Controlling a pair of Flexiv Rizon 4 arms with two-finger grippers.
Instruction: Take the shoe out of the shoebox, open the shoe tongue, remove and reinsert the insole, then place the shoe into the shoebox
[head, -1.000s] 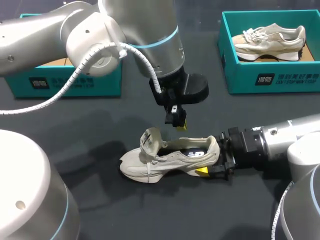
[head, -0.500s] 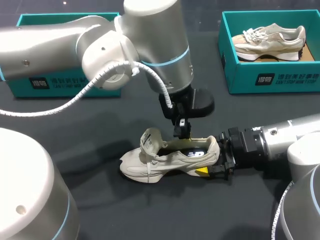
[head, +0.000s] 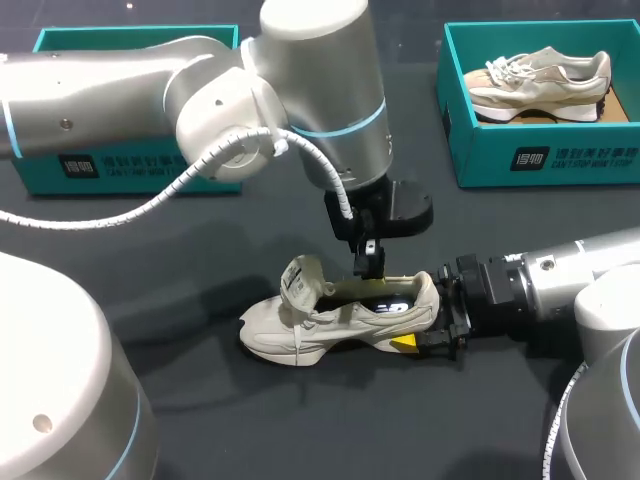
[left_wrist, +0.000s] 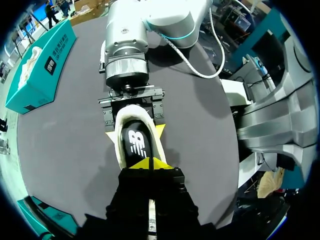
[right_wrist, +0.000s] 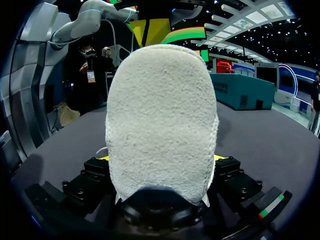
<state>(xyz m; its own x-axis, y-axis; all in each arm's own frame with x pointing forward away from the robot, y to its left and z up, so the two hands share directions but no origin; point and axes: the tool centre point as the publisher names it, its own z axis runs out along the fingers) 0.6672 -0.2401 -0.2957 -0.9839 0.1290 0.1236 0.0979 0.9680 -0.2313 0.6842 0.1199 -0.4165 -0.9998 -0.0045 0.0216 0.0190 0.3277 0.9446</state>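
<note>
Shoe (head: 340, 315) heel clamped by right gripper (head: 430, 320) for steadiness; left gripper (left_wrist: 150, 162), tips pressed together, sits at opening over insole (left_wrist: 136, 142), likely for removal.

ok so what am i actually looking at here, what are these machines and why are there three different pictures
These are two robot arms at a dark table. The wide picture looks down from above and behind: the left arm enters at the left, the right arm at the right. Each round picture comes from a camera on one arm's wrist, looking along its claw. On the table lies a beige shoe. The right claw grips its heel from both sides. The left claw, yellow tips together, reaches down toward the shoe's opening over the black insole. Behind stand two teal boxes: the left shoebox, and the right shoebox, which holds a second shoe.
</note>
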